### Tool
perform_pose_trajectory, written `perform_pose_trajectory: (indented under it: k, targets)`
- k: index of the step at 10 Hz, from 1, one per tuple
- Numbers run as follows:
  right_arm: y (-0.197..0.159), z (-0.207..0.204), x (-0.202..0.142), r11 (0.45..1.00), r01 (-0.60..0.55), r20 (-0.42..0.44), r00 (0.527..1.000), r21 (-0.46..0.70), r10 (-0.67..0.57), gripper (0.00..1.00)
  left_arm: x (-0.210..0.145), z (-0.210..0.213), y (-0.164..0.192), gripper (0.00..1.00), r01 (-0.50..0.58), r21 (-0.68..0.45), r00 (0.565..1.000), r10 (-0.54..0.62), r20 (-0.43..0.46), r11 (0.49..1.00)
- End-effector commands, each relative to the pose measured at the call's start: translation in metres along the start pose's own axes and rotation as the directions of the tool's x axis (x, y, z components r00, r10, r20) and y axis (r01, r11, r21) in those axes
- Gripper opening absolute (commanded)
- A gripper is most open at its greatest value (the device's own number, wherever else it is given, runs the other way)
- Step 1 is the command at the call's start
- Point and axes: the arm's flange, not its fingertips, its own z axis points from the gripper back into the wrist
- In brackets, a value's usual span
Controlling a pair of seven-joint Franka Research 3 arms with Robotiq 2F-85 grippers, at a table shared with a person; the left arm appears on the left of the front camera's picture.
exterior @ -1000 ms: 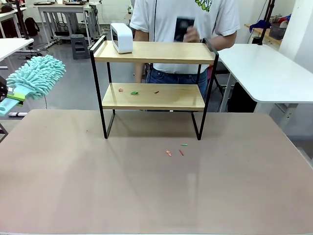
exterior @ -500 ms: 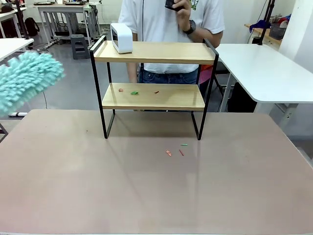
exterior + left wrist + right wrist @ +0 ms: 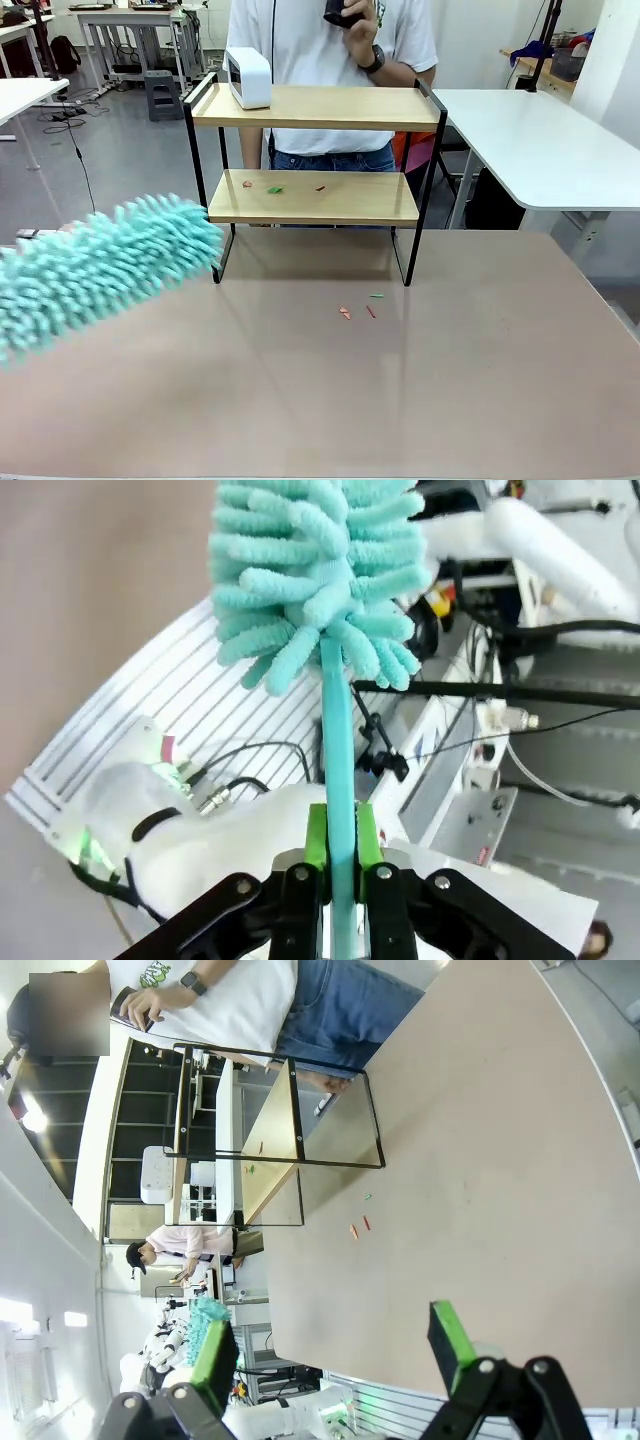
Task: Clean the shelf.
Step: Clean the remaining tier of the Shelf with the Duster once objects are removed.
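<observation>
One shelf (image 3: 315, 107) stands far-centre on your brown surface (image 3: 300, 400), its two boards bearing one white device (image 3: 249, 77) at top left and three scraps (image 3: 275, 189) below; three more scraps (image 3: 344, 313) lie on the surface just near of it. Your left fingers (image 3: 316, 840) are clenched on one teal duster (image 3: 100, 270) at the near left, your right fingers (image 3: 452, 1345) released and empty. One person (image 3: 330, 45) stands beyond, with grey floor and white tables (image 3: 540, 140) around.

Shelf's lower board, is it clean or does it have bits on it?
Not clean. A few small red and green scraps lie on the lower board, on its left half.
</observation>
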Motion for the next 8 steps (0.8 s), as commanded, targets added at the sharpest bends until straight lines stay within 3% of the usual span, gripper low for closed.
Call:
perform_pose_trajectory:
  k: [1,3,5,6,8]
  targets:
    - [0.001,-0.001,0.001,0.999,-0.026,0.015,1.000,0.028,0.025,1.00,0.048,-0.029,-0.001,0.13,-0.011,0.008,1.000,0.011,-0.027,1.000]
    - [0.001,-0.001,0.001,0.999,-0.026,0.015,1.000,0.028,0.025,1.00,0.097,-0.064,-0.006,0.13,-0.056,0.013,0.997,0.055,0.050,0.998]
    - [0.001,-0.001,0.001,0.999,-0.026,0.015,1.000,0.028,0.025,1.00,0.129,-0.075,0.005,0.13,-0.235,0.083,0.941,0.205,0.269,0.969]
    - [0.001,-0.001,0.001,0.999,-0.026,0.015,1.000,0.028,0.025,1.00,0.110,-0.046,-0.007,0.13,-0.065,0.024,0.997,0.064,0.050,0.998]
    - [0.001,-0.001,0.001,0.999,-0.026,0.015,1.000,0.028,0.025,1.00,0.110,-0.046,-0.007,0.13,-0.065,0.024,0.997,0.064,0.050,0.998]
